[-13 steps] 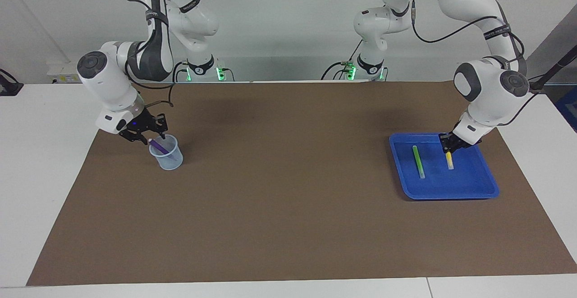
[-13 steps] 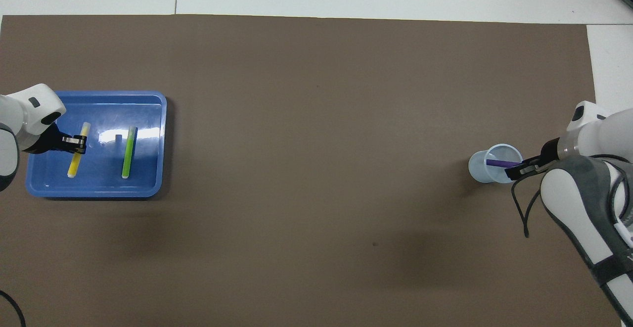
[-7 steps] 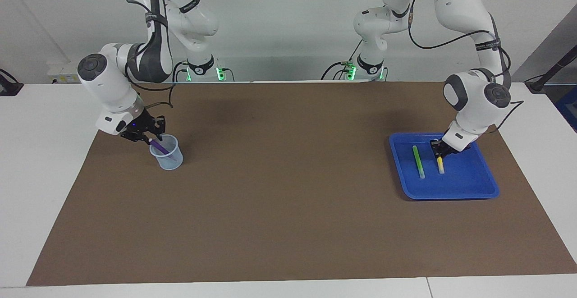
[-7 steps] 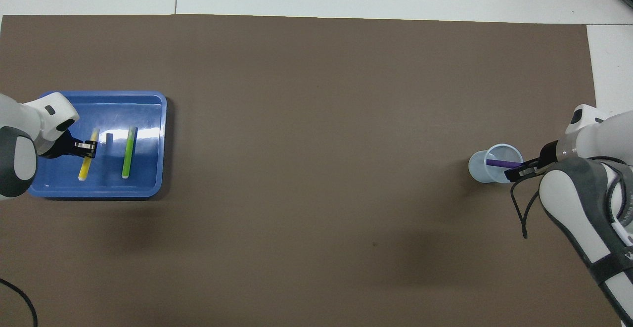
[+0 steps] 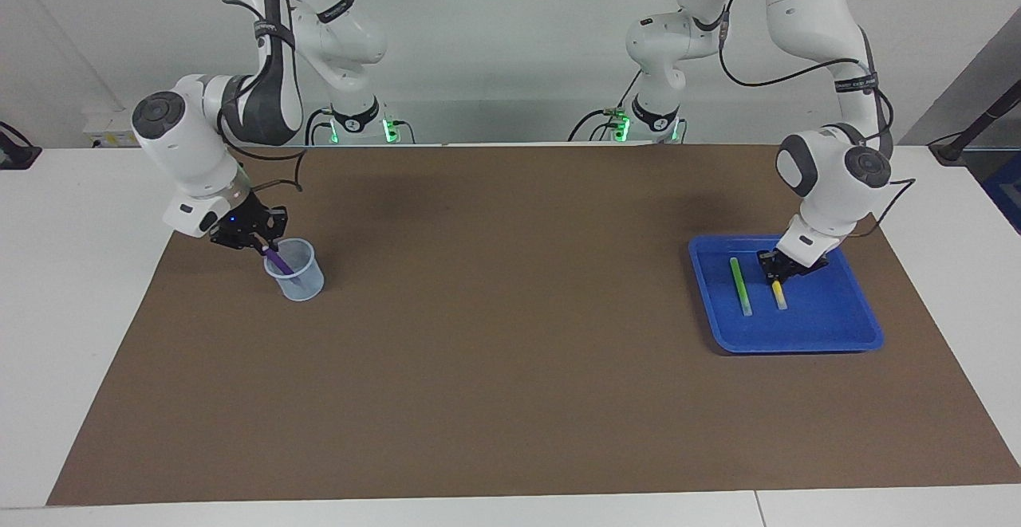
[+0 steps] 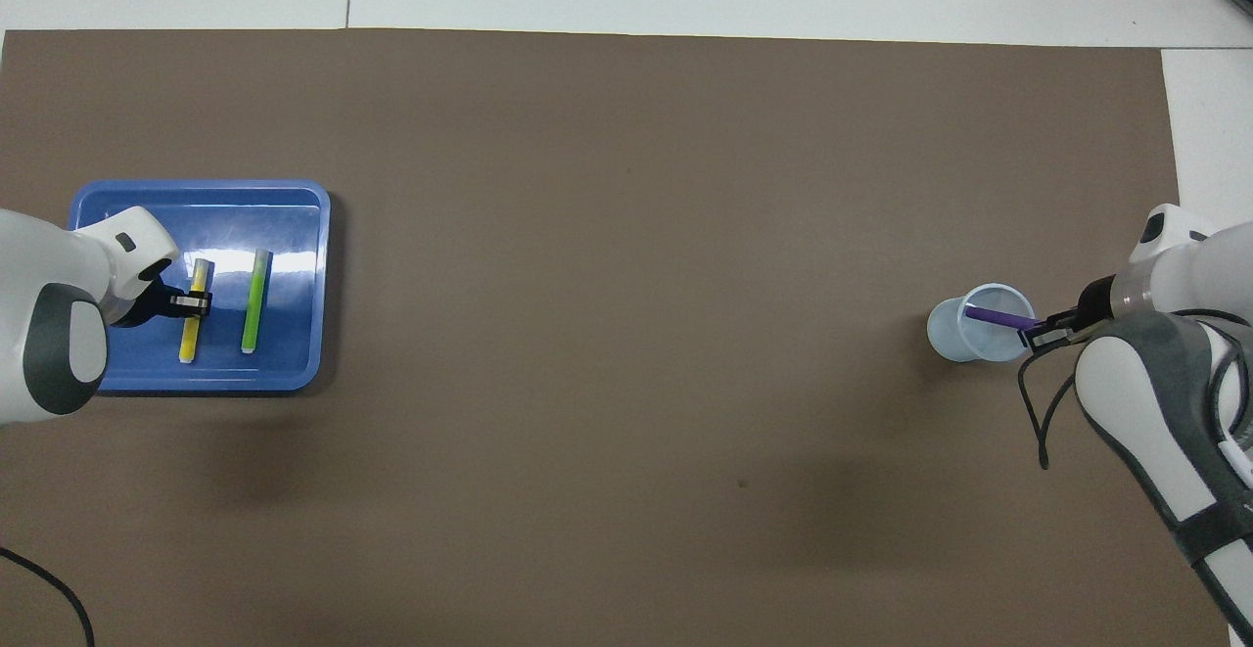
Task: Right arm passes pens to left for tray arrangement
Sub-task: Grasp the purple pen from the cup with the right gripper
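The blue tray [image 5: 865,334] [image 6: 318,236] lies at the left arm's end of the table. The green pen [image 5: 740,286] [image 6: 255,300] lies flat in it. My left gripper [image 5: 774,276] [image 6: 196,302] is shut on the yellow pen [image 5: 779,297] [image 6: 190,339], low in the tray, beside and parallel to the green pen. At the right arm's end, the purple pen [image 5: 281,262] [image 6: 991,315] leans in a pale-blue cup [image 5: 297,281] [image 6: 954,329]. My right gripper [image 5: 267,246] [image 6: 1036,334] is shut on the purple pen's upper end at the cup's rim.
A brown mat [image 5: 510,336] [image 6: 626,236] covers the table between the cup and the tray. White tabletop [image 5: 80,288] borders the mat. A black cable [image 6: 49,588] lies near the left arm's base.
My left gripper has carried the yellow pen sideways within the tray, closer to the green pen. My right gripper has closed in on the purple pen's upper end at the cup.
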`<state>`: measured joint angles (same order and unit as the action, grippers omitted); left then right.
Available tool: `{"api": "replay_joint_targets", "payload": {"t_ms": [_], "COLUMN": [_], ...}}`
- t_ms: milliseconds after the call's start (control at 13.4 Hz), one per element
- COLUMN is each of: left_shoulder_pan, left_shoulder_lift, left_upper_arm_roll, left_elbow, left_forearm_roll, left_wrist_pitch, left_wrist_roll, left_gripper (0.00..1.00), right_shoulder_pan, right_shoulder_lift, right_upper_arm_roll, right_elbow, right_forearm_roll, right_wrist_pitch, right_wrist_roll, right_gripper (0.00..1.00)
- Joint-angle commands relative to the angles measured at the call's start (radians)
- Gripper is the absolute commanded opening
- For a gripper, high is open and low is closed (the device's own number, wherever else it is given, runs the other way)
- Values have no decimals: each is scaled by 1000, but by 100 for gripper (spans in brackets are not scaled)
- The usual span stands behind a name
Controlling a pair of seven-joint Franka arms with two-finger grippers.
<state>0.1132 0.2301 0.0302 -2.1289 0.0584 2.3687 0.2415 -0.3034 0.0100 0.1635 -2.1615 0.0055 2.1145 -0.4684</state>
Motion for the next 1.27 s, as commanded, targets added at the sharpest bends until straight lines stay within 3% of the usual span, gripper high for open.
{"api": "replay_joint_targets", "payload": {"t_ms": [0, 224, 673, 973, 1197], "left_shoulder_pan": [14, 8, -1, -7, -41], "left_shoulder_lift": [17, 31, 41, 31, 5], "left_upper_arm_roll": [-10, -9, -10, -19, -23], "left_elbow": [18, 119, 317, 438, 478], "left_forearm_roll": [-11, -92, -124, -218, -294], "left_wrist_pitch": [-15, -123, -389, -574, -644], "left_wrist_roll": [-10, -19, -64, -221, -417], "left_gripper": [58, 65, 86, 86, 86], "right_shoulder_pan": [-13, -3, 61, 167, 222], "right_shoulder_lift": [10, 16, 5, 5, 4], "right_upper_arm_roll": [16, 17, 24, 24, 31], "right_elbow": [0, 58, 192, 366, 442], "right_forearm_roll": [-19, -19, -4, 54, 164], "right_wrist_pitch": [4, -39, -134, -290, -350], "right_wrist_roll": [-13, -13, -10, 14, 176], "right_gripper": [0, 0, 0, 0, 0]}}
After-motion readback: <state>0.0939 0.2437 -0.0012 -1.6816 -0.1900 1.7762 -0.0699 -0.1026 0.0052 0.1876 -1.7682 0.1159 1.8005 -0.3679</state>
